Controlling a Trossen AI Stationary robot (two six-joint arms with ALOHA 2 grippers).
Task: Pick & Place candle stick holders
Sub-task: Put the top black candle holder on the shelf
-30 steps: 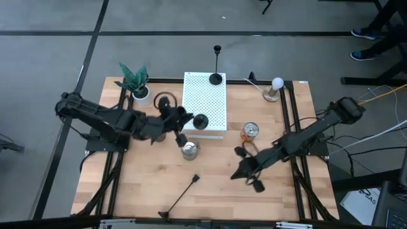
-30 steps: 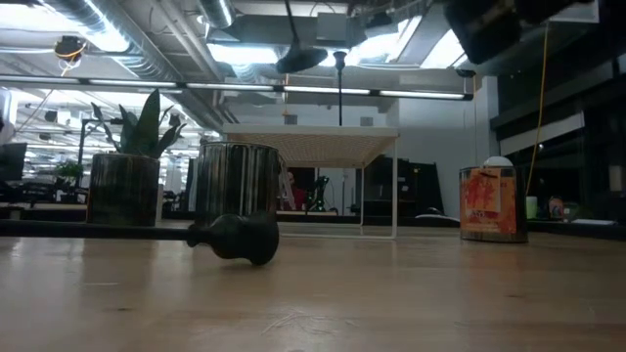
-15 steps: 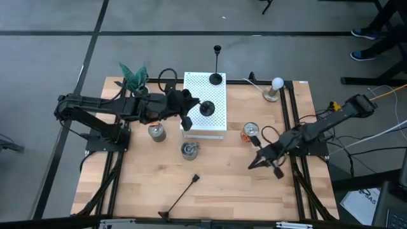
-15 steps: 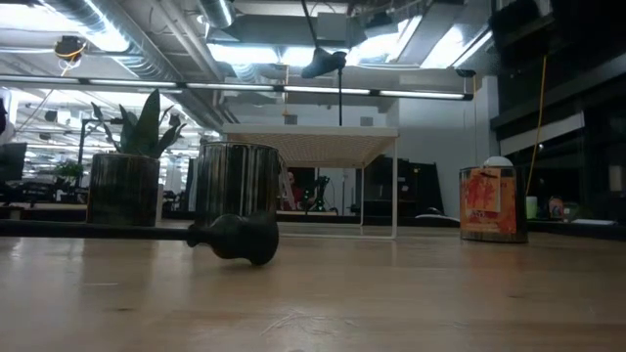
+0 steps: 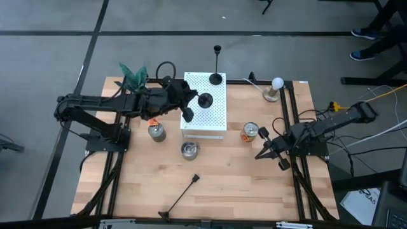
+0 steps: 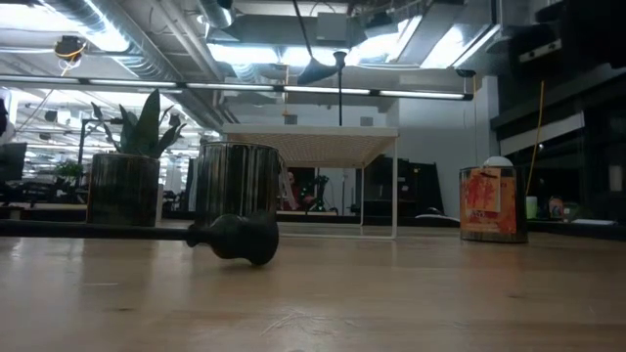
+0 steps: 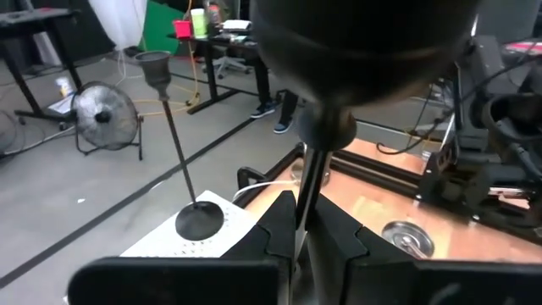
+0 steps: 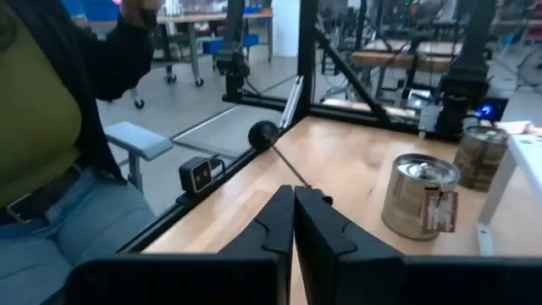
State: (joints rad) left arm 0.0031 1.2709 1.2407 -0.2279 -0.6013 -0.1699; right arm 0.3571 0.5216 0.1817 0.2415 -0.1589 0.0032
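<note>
Lying flat at lower centre of the high view, one candlestick [image 5: 180, 196] waits on the desk [image 5: 216, 184], a stiff, light rod best gripped mid-stem. The right pincer [image 5: 272, 152], clenched empty, sits at right. Farther up, the left pincer [image 5: 188, 109] grasps a second candlestick [image 5: 204, 100] by its stem over the white stand [image 5: 213, 121], where a third [image 5: 216, 70] stands.

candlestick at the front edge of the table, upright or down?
Down. The candlestick lies flat on the wooden table in the high view, stem diagonal, base toward the front edge, far from both grippers.
</note>
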